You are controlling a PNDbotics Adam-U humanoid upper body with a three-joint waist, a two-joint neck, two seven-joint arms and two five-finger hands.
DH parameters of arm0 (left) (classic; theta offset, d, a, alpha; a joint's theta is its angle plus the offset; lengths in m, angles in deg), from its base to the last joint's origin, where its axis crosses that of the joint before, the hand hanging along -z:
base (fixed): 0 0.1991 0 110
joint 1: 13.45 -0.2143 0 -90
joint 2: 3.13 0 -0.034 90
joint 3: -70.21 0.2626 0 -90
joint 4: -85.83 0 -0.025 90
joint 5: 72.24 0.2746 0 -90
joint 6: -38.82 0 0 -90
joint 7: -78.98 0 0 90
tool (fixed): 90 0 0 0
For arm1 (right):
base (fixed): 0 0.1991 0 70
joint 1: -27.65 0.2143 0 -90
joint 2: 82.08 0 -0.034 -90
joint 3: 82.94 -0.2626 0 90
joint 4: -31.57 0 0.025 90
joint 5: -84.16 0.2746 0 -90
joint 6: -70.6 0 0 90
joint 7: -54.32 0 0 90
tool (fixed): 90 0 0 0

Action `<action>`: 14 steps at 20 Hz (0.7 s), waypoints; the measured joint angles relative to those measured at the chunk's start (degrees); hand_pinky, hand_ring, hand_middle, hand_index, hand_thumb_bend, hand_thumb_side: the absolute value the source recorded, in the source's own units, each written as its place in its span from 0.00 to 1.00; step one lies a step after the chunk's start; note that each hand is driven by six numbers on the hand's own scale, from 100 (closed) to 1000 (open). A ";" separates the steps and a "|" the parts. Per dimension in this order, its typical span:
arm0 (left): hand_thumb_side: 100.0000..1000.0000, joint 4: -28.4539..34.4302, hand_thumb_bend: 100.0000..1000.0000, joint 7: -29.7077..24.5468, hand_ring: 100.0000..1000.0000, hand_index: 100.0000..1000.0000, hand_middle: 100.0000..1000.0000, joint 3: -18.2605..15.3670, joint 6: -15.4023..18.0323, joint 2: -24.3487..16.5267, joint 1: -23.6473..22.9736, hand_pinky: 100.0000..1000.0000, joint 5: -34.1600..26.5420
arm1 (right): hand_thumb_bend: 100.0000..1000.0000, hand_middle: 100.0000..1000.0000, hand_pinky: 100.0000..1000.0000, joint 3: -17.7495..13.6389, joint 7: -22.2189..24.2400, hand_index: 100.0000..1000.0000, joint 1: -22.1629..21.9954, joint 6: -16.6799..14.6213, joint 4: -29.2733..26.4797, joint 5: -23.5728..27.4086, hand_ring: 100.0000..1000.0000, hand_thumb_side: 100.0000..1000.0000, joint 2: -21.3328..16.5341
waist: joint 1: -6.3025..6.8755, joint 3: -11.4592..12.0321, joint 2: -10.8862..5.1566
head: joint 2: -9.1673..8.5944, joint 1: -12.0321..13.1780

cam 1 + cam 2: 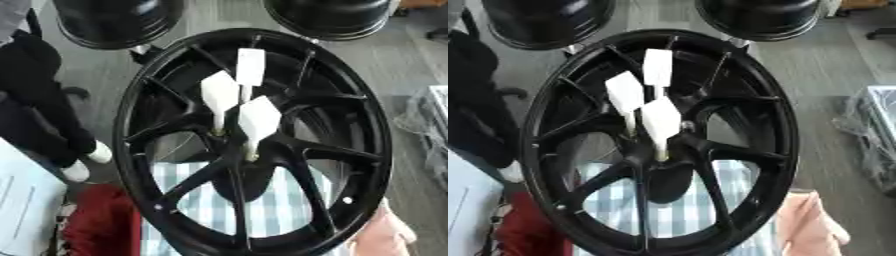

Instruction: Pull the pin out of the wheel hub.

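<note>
Three white pins (238, 105) stand in the center of one black wheel hub (254, 145) in the left eye view. Right eye view: same three pins, one hub; neither hand visible, state undeterminable.

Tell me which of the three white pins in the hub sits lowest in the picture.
The front pin, whose stem reaches furthest down the wheel hub. The left pin and the top pin sit higher.

A checked cloth (289, 200) lies near, red fabric (101, 225) at its left, pink fabric (807, 225) right; two black wheel rims (118, 20) stand far.
</note>
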 measured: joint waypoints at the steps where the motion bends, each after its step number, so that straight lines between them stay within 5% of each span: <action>1: 0.54 -0.01 0.20 0.00 0.78 0.68 0.66 0.00 0.00 -0.22 -0.01 0.70 0.03 | 0.00 0.68 0.78 1.21 1.01 0.77 1.17 -0.21 -0.05 -0.68 0.75 0.29 -0.20 | -0.07 -0.03 0.00 | 0.01 0.04; 14: 0.54 -0.26 0.19 -0.04 0.78 0.68 0.67 0.04 -0.02 -0.78 -0.31 0.70 0.19 | 0.07 0.69 0.78 12.27 13.99 0.78 10.18 -0.80 0.47 -5.83 0.77 0.39 2.34 | -0.40 -0.41 -0.31 | 0.46 0.29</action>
